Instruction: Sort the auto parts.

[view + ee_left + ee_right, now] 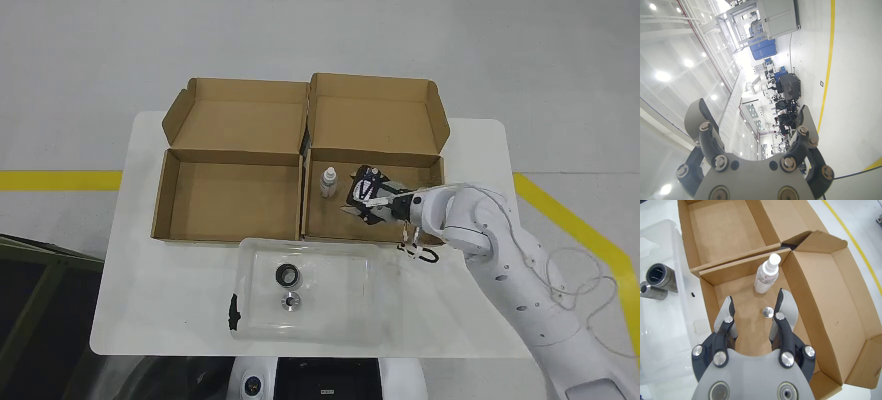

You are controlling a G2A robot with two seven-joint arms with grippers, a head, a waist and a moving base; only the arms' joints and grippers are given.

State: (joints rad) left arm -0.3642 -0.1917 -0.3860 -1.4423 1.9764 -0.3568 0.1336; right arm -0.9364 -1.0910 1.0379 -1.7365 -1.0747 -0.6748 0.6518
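Note:
My right gripper is open and hangs well above the right cardboard box. A small silver disc lies on the box floor well below its fingers and not gripped. A white spray bottle stands upright just beyond the fingertips, near the box's left wall. In the clear plastic tray lie a dark-bored metal bushing and a smaller metal part. My left gripper is open and empty, and it points level across the hall.
The left cardboard box holds nothing and touches the right box. Both lids stand open at the back. A small black piece sits at the tray's left rim. White table lies bare left of the tray.

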